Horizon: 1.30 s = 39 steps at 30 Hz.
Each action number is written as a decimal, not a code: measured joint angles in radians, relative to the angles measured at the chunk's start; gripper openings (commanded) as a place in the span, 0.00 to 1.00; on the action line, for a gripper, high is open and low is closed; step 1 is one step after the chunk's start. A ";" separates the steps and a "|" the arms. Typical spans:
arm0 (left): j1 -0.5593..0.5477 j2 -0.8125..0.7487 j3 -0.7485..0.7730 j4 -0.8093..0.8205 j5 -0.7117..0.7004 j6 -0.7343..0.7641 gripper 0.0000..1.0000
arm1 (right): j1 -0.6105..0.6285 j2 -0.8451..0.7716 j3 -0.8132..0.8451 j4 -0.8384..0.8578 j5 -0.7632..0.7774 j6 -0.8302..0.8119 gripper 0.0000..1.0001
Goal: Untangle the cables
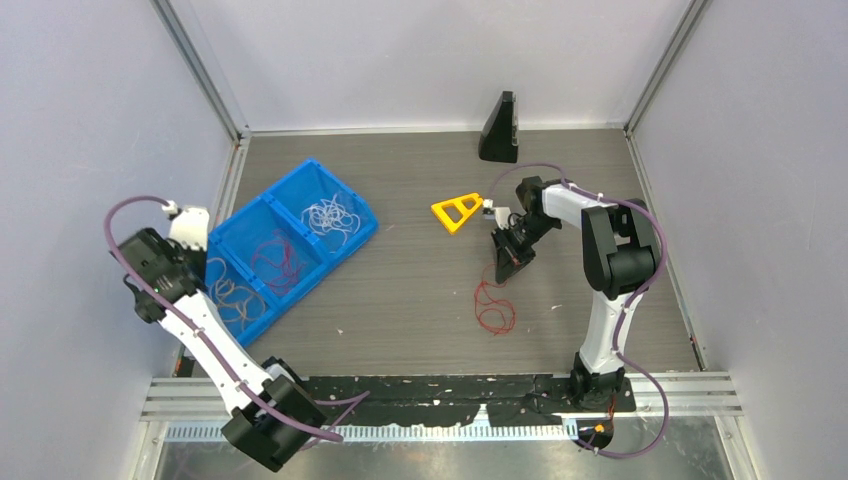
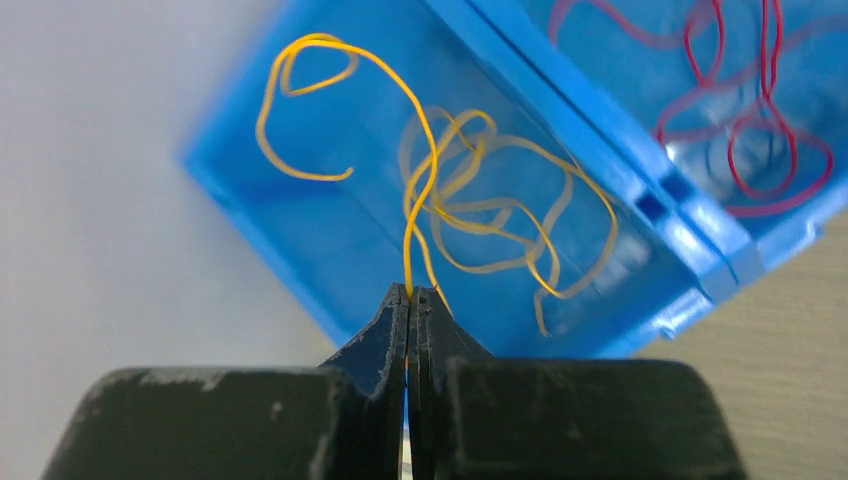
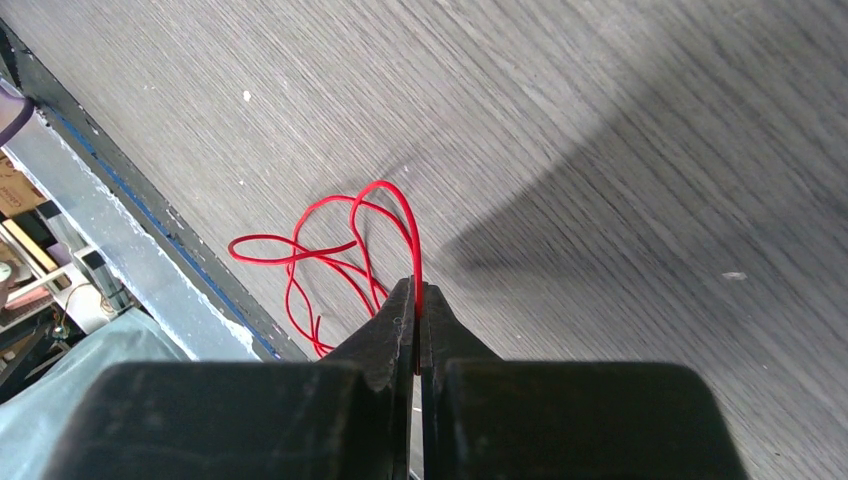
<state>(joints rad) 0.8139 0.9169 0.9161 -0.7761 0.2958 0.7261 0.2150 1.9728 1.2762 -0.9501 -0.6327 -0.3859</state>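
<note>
My left gripper (image 2: 411, 290) is shut on a yellow cable (image 2: 436, 160) that rises from its tips and loops over the near compartment of the blue bin (image 2: 330, 230), where more yellow cable lies. The bin's middle compartment holds red cables (image 2: 745, 125). On the right, my right gripper (image 1: 500, 268) is shut on a red cable (image 1: 493, 305) whose loops trail onto the table toward the front edge. In the right wrist view the red cable (image 3: 330, 255) arcs up into the right gripper's (image 3: 417, 285) closed tips.
The blue bin (image 1: 368, 228) has three compartments; the far one holds white cables (image 1: 333, 215). A yellow triangular piece (image 1: 457, 211) lies beside the right wrist. A black stand (image 1: 500, 130) sits at the back wall. The table's black front edge (image 3: 150, 215) is near the red loops.
</note>
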 measured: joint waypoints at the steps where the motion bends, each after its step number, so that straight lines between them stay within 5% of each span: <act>1: 0.004 0.000 -0.048 -0.001 -0.001 0.013 0.00 | 0.000 0.000 0.000 -0.001 0.000 0.000 0.05; 6: 0.013 0.026 -0.172 -0.019 -0.014 0.026 0.04 | 0.001 0.000 0.000 -0.002 0.005 -0.004 0.05; 12: 0.014 0.126 -0.041 -0.064 0.000 -0.036 0.65 | 0.001 0.000 0.001 -0.006 0.007 -0.006 0.06; 19: -0.046 0.154 0.246 -0.079 0.087 -0.096 0.82 | 0.001 0.000 0.065 -0.042 0.006 -0.046 0.06; 27: -0.519 0.085 0.259 -0.068 0.300 -0.182 0.89 | 0.000 -0.087 0.113 -0.077 -0.028 -0.143 0.05; 34: -1.010 0.145 0.143 0.195 0.450 -0.393 0.91 | 0.001 -0.280 0.180 -0.057 -0.159 -0.124 0.05; 39: -1.216 0.262 0.080 0.386 0.460 -0.468 0.99 | 0.014 -0.370 0.201 -0.002 -0.222 -0.054 0.05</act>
<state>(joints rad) -0.4023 1.1793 0.9958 -0.3904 0.7559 0.2584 0.2295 1.6024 1.4776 -0.9520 -0.8551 -0.4400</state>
